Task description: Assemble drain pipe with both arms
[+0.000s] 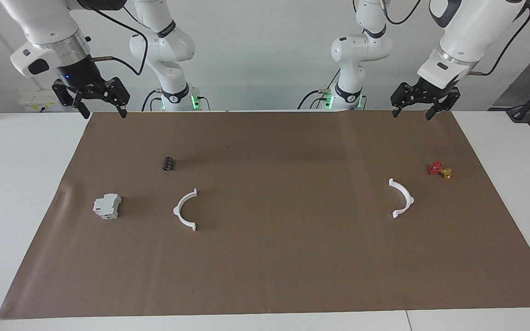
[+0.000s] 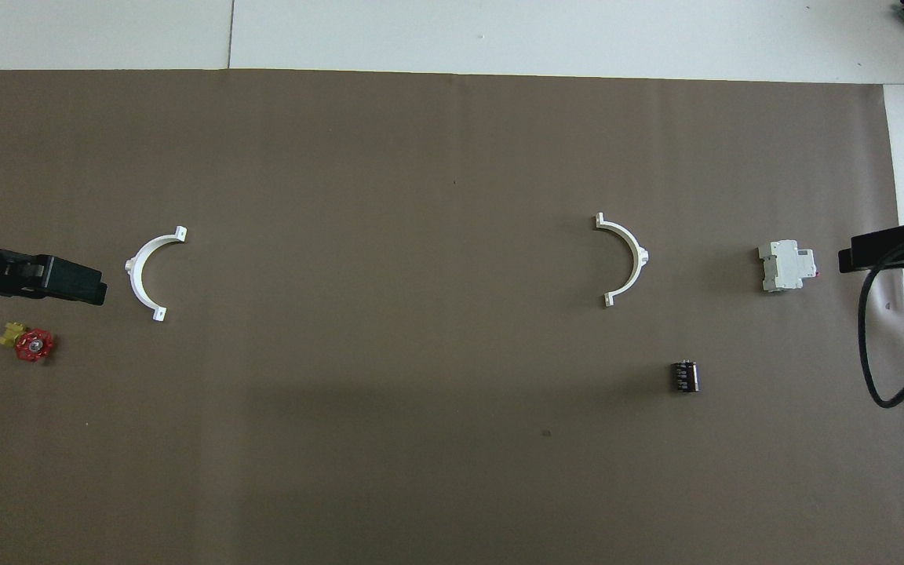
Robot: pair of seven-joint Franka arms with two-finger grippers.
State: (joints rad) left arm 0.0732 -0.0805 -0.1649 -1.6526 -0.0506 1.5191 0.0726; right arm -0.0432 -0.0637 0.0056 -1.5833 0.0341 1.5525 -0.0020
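Facing view: left gripper [image 1: 411, 112] and right gripper [image 1: 103, 112] hang released and empty over the mat's [image 1: 274, 266] robot-side corners. Two white half-ring pieces [image 1: 185, 209] [image 1: 402, 197] lie flat on the mat, well apart, one toward each arm's end

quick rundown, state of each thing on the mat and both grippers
left half-ring: flat, loose, unjoined
right half-ring: flat, loose, unjoined
grey block: lying untouched
dark cylinder: on its side
red-and-gold valve: untouched
left gripper: open, raised, empty
right gripper: open, raised, empty
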